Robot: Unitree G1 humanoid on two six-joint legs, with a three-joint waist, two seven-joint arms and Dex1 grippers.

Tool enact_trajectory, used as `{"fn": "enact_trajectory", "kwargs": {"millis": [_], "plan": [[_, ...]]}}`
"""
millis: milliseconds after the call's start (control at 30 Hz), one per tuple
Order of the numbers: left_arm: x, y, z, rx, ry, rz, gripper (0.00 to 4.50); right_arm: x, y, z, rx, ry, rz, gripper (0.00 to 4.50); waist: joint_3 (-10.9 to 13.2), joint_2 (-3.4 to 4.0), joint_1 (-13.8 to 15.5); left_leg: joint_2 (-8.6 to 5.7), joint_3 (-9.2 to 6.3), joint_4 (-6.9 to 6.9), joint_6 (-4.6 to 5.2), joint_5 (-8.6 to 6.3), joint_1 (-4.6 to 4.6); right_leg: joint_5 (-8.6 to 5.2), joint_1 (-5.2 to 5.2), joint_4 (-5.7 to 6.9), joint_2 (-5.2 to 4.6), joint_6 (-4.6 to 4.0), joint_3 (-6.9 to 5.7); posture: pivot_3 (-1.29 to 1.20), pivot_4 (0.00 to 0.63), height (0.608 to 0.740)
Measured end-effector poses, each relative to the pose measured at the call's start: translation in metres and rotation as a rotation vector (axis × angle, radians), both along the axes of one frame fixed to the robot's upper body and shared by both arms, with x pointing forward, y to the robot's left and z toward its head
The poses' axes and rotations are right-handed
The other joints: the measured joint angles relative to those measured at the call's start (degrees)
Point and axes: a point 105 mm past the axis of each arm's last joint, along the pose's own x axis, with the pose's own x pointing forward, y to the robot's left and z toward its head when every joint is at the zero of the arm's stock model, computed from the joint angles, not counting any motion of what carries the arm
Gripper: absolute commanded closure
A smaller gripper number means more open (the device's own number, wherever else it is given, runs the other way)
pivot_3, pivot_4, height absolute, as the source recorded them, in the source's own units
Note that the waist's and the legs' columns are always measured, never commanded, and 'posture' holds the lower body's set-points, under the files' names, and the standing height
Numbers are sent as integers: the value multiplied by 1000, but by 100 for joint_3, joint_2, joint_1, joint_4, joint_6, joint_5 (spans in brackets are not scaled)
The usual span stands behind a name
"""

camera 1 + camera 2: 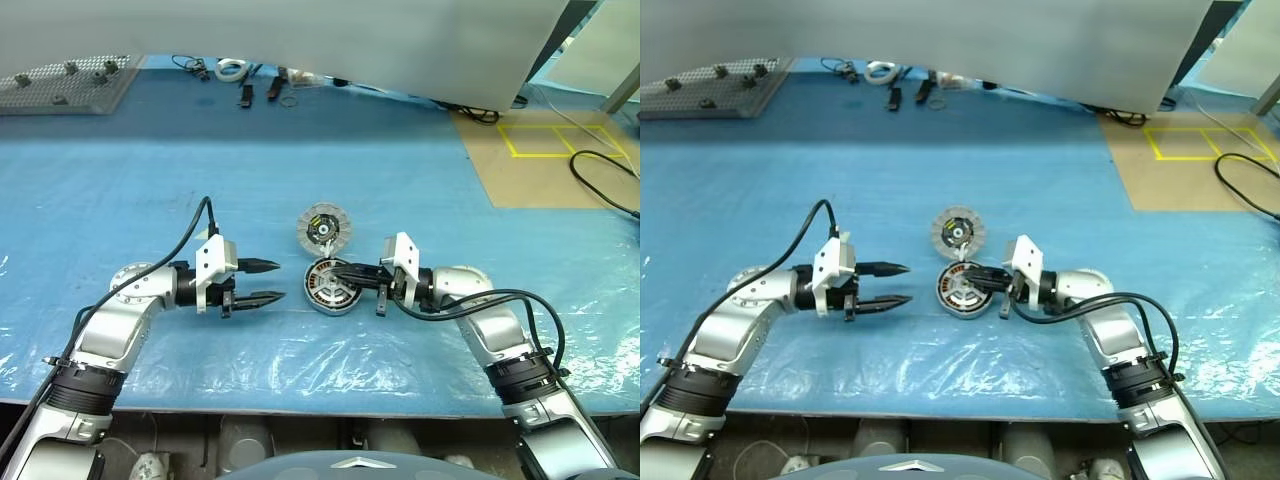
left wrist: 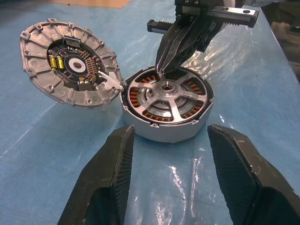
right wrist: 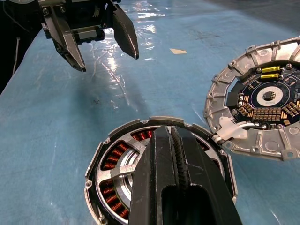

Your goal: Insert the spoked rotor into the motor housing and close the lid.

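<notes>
The silver-grey motor housing (image 1: 331, 286) lies on the blue sheet, and the spoked rotor (image 2: 167, 93) sits inside it with copper windings showing through the gaps. The lid (image 1: 323, 230) stands tilted behind the housing, its edge against the housing's rim and its circuit-board face showing (image 2: 65, 70). My right gripper (image 1: 320, 268) is shut and reaches in from the right, its tip over the rotor's middle. My left gripper (image 1: 282, 281) is open just left of the housing, pointing at it, nothing between its fingers (image 2: 117, 164).
At the back left lies a grey perforated plate (image 1: 65, 85) with bolts. Small tools and a white ring (image 1: 232, 68) lie along the back edge. Yellow floor markings (image 1: 560, 140) and a black cable (image 1: 600, 175) are at the right. The table's front edge (image 1: 300, 405) is close.
</notes>
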Motion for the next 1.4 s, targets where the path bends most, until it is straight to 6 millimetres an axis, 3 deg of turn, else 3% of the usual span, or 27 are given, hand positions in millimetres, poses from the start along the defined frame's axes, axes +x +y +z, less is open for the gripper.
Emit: {"fn": "enact_trajectory", "kwargs": {"millis": [133, 267, 633, 1033, 1133, 1333, 1400], "plan": [[13, 5, 5, 3, -19, 30, 1890, -9, -24, 4, -15, 6, -36, 4500, -1, -1, 12, -1, 0, 2, 2, 1, 0, 0, 1, 0, 0, 1, 3, 0, 150, 740], [20, 7, 9, 3, -29, 24, 1890, -22, -35, -4, -25, 44, -62, 4500, 0, -1, -13, 1, 0, -1, 1, 1, 1, 0, 0, -1, 3, 0, 5, 0, 150, 740], [25, 1, 8, -8, -25, -15, 1890, -24, -30, 1, -1, 21, -103, 4500, 0, -1, -3, 0, 1, 2, 1, 1, 0, 0, 0, -1, 2, 0, 6, 0, 150, 740], [20, -5, 5, -5, -14, -57, 1890, -34, -40, -5, -24, 64, -134, 4500, 0, -1, -5, 0, 1, -1, 1, 0, 1, 0, 0, -5, 1, 0, 7, 0, 150, 740], [19, -13, 4, -11, 14, -81, 2505, -34, -41, -6, -24, 69, -145, 4500, 0, -1, 2, -1, 1, 0, 1, 0, 0, 0, 0, -5, 0, 0, 7, 0, 150, 740], [12, -30, 1, -21, 48, -176, 4383, -36, -43, -2, -27, 55, -159, 4500, 0, -1, 4, -1, 1, -2, 1, 0, -2, 0, 0, -7, 0, 0, 6, 0, 150, 740], [11, -39, -1, -20, 50, -204, 4451, -34, -49, 1, -25, 49, -186, 4500, 0, -1, 12, -1, 1, -1, 1, 0, -2, 0, 0, -6, 0, 0, 6, 0, 150, 740]]}}
